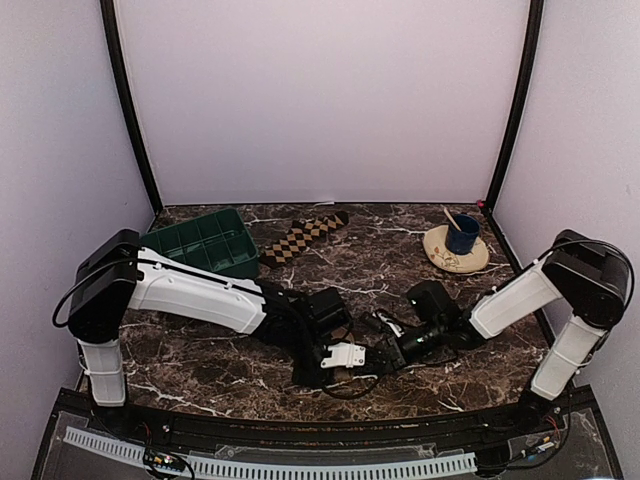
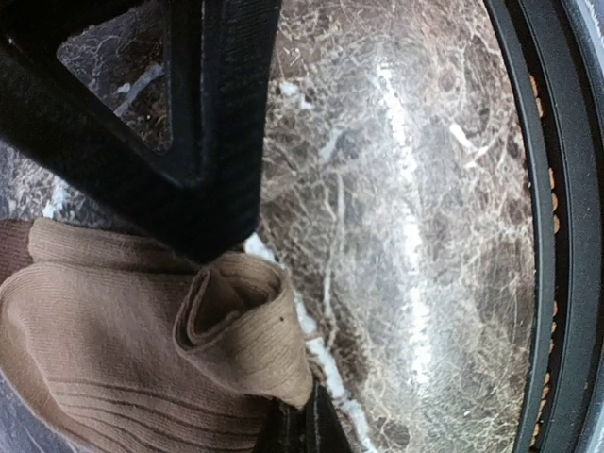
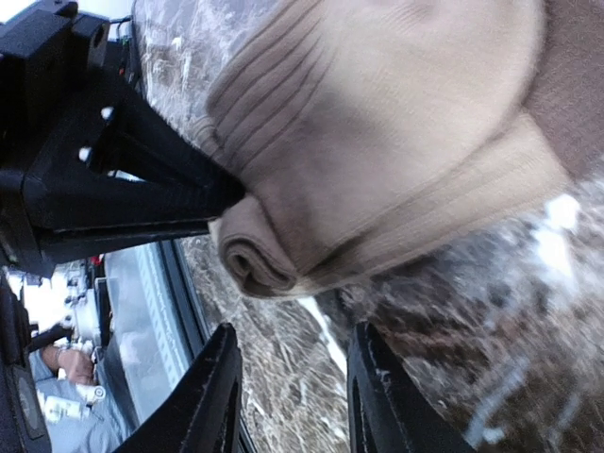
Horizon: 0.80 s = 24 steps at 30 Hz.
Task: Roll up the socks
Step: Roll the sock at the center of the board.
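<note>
The plain tan sock (image 2: pixel 113 330) lies on the marble between my two grippers, with its near end curled into a loose roll (image 3: pixel 255 260). In the top view only a sliver of it (image 1: pixel 341 333) shows. My left gripper (image 2: pixel 255 330) is shut on the rolled end, both black fingers together at its edge. My right gripper (image 3: pixel 293 387) is open and empty, its fingers (image 3: pixel 203 396) just short of the roll. The checkered sock (image 1: pixel 300 238) lies flat at the back, beside the green tray (image 1: pixel 205 243).
A beige plate (image 1: pixel 475 260) with a blue cup (image 1: pixel 462 234) stands at the back right. The table's black front rail (image 2: pixel 543 226) runs close to the sock. Both arms meet at the front middle of the marble top (image 1: pixel 400 265).
</note>
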### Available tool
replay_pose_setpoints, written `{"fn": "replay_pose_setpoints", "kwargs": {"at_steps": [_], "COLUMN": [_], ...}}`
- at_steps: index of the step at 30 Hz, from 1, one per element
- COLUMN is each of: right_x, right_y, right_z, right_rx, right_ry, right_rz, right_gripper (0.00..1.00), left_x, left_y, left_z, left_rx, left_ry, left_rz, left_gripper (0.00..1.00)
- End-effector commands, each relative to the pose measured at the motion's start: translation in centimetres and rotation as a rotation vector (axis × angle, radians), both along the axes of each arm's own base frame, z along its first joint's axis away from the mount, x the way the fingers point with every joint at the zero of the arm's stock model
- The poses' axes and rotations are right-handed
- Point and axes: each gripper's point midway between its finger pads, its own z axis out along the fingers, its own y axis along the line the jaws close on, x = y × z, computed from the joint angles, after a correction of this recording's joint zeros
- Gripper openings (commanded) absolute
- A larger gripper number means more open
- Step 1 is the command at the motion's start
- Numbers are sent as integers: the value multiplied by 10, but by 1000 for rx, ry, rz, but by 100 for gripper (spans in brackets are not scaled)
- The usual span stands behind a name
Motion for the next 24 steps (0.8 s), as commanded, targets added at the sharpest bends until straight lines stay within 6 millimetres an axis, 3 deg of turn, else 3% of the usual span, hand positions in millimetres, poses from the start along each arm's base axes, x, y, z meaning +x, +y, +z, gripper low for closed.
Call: {"fn": "replay_pose_setpoints", "kwargs": {"at_steps": [1, 6, 15, 24], "right_x": [11, 14, 25, 15], "right_y": [-36, -52, -66, -67], "right_z": [-36, -38, -3, 15], "right_rx": [-183, -197, -196, -252], "right_ry": [-2, -39, -244, -463], "right_rz": [-194, -290, -387, -394], "right_gripper": [36, 35, 32, 33], "left_x": [-17, -16, -6, 4], "left_y": [10, 14, 3, 1], "left_z": [-9, -13, -11, -18], "left_rx": [63, 73, 46, 43], "left_ry": [158, 267, 439, 603], "left_rz": [2, 34, 76, 130], "left_gripper": [0, 0, 0, 0]}}
